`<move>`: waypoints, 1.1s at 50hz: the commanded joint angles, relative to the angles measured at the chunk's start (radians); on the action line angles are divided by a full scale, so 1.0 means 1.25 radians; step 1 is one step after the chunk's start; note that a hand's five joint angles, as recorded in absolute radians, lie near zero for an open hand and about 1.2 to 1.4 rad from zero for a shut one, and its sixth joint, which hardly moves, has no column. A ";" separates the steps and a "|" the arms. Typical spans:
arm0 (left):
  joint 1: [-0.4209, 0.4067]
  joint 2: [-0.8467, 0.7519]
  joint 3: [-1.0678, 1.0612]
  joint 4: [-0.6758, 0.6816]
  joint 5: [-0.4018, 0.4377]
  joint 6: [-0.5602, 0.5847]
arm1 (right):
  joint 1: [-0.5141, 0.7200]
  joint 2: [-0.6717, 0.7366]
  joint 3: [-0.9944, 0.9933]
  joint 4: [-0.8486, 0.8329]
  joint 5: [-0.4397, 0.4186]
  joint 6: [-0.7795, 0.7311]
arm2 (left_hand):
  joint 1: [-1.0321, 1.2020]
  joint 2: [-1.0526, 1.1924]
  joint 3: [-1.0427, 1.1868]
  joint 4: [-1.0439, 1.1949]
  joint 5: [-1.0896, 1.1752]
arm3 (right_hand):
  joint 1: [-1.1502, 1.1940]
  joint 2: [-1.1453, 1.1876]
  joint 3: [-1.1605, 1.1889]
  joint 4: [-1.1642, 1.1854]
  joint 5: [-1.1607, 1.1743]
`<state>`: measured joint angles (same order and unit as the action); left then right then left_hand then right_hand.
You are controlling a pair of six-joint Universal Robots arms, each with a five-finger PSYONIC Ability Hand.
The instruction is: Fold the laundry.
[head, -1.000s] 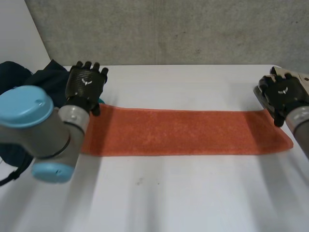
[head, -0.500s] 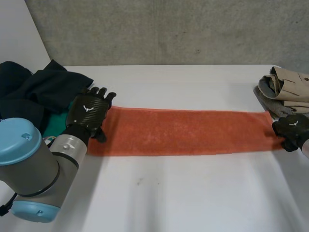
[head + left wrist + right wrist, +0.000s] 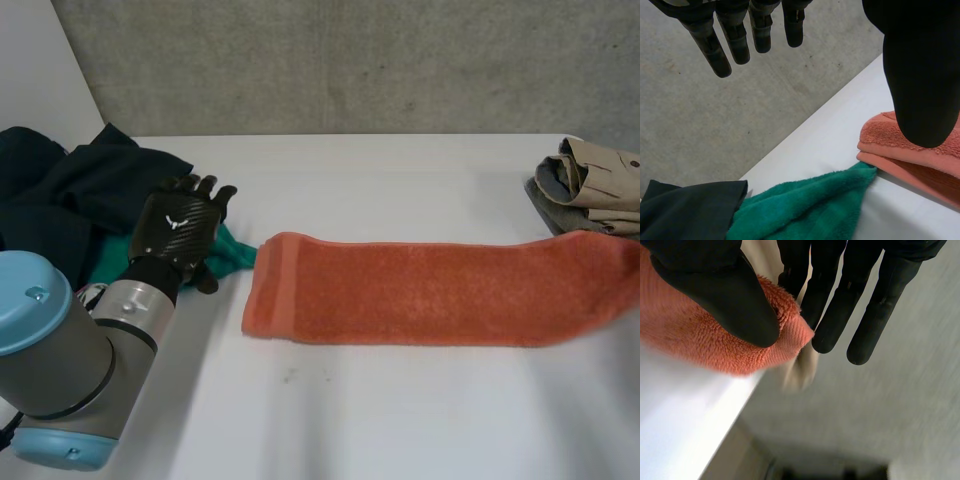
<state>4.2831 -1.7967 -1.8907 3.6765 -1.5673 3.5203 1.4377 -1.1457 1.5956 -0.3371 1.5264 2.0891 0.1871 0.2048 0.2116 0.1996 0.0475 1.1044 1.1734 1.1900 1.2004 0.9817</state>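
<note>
A long orange towel [image 3: 430,290], folded lengthwise, lies across the white table [image 3: 400,420]; its right end runs off past the table's right side. My right hand [image 3: 725,295] pinches that end of the towel [image 3: 695,340] between thumb and fingers, lifted off the table's edge. My left hand [image 3: 180,228] hovers open over a green cloth, just left of the towel's free left end. In the left wrist view its fingers [image 3: 720,45] are straight and hold nothing, with the towel's folded end [image 3: 910,155] under the thumb.
A green cloth [image 3: 232,255] lies at the towel's left end, seen too under my left hand [image 3: 805,210]. Dark clothes [image 3: 70,190] are heaped at the far left. A stack of folded beige and grey clothes [image 3: 590,190] sits at the far right.
The right hand closed on the towel's right end and pulled it right, out of the head view. The towel slid right off the green cloth. The left hand came off the towel.
</note>
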 commanded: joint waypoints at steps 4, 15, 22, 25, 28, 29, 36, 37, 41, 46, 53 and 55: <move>0.016 0.032 -0.001 0.000 -0.003 0.000 | 0.360 -0.011 -0.049 -0.124 -0.092 0.117 | -0.007 -0.021 -0.027 -0.017 -0.035 | 0.233 0.178 0.165 0.157 0.192; 0.015 0.032 -0.003 0.000 -0.003 0.000 | 0.643 0.203 -0.124 -0.141 -0.345 0.111 | -0.007 -0.021 -0.027 -0.017 -0.035 | 0.233 0.178 0.165 0.157 0.192; 0.011 0.024 0.012 0.002 0.000 0.000 | 0.691 0.267 -0.136 -0.133 -0.354 0.113 | -0.009 -0.024 -0.029 -0.019 -0.037 | -0.013 -0.068 -0.081 -0.090 -0.054; 0.006 0.019 0.032 0.002 0.001 0.000 | 0.689 0.245 -0.124 -0.130 -0.329 0.127 | -0.007 -0.021 -0.027 -0.017 -0.035 | -0.744 -0.799 -0.812 -0.821 -0.785; -0.011 -0.001 0.061 0.002 0.003 0.000 | 0.686 0.191 -0.097 -0.128 -0.270 0.171 | -0.009 -0.024 -0.029 -0.019 -0.037 | -0.744 -0.799 -0.812 -0.821 -0.785; -0.022 -0.008 0.070 0.002 0.003 0.000 | 0.677 0.172 -0.085 -0.127 -0.252 0.195 | -0.009 -0.024 -0.029 -0.019 -0.037 | -0.744 -0.799 -0.812 -0.821 -0.785; -0.120 -0.100 0.175 -0.001 0.005 -0.016 | 0.531 0.033 0.016 -0.083 -0.158 0.445 | -0.007 -0.021 -0.027 -0.017 -0.035 | -0.744 -0.799 -0.812 -0.821 -0.785; -0.133 -0.114 0.187 -0.001 0.006 -0.022 | 0.514 0.024 0.029 -0.058 -0.152 0.478 | -0.007 -0.021 -0.027 -0.017 -0.035 | -0.744 -0.799 -0.812 -0.821 -0.785; -0.182 -0.199 0.270 -0.012 0.006 -0.043 | 0.483 0.018 0.057 0.008 -0.149 0.505 | -0.005 -0.019 -0.024 -0.015 -0.033 | -0.744 -0.799 -0.812 -0.821 -0.785; -0.215 -0.294 0.336 -0.033 0.006 -0.039 | 0.446 0.016 0.095 0.033 -0.140 0.486 | 0.012 -0.002 -0.008 0.002 -0.016 | -0.744 -0.799 -0.812 -0.821 -0.785; -0.231 -0.359 0.394 -0.100 0.006 -0.038 | 0.439 0.021 0.115 0.034 -0.133 0.433 | 0.021 0.007 0.001 0.011 -0.007 | -0.744 -0.799 -0.812 -0.821 -0.785; -0.230 -0.387 0.415 -0.109 0.005 -0.035 | 0.439 0.023 0.115 0.034 -0.129 0.431 | 0.023 0.009 0.004 0.013 -0.004 | -0.744 -0.799 -0.812 -0.821 -0.785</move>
<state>3.9971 -2.2066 -1.4337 3.5920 -1.5595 3.4714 1.9852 -1.1266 1.7334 -0.2901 1.3567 2.6643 0.1875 0.2048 0.2116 0.1997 0.0475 0.2323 0.2137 0.2107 0.2124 0.0446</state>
